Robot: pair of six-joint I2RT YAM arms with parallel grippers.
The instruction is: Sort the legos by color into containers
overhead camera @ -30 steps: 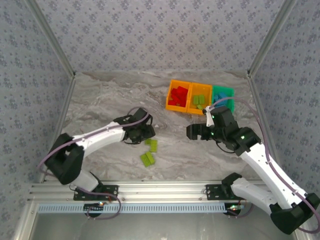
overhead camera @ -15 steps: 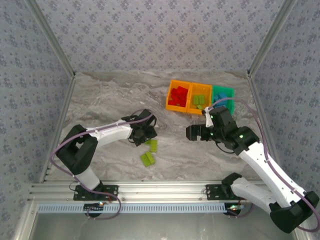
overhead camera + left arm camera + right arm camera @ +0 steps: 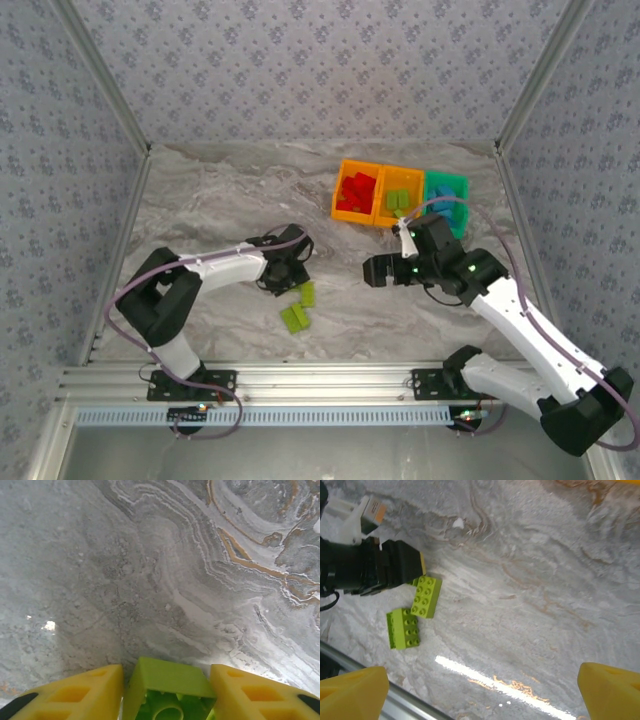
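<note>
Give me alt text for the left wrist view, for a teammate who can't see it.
A lime green brick sits between the left gripper's two yellow fingers at the bottom edge, which appear closed against its sides. Beyond it stretches grey marbled table with white and tan veins.

left claw (image 3: 167, 702) closed in, gripping lime brick (image 3: 166, 679)

Bright, even light from above falls on the grey marbled counter (image 3: 220, 200); shadows are soft. A white glare streak (image 3: 485, 674) crosses it in the right wrist view. The left tool (image 3: 166, 702) and lime green studded plastic brick (image 3: 167, 677) look slightly blurred, perhaps.
</note>
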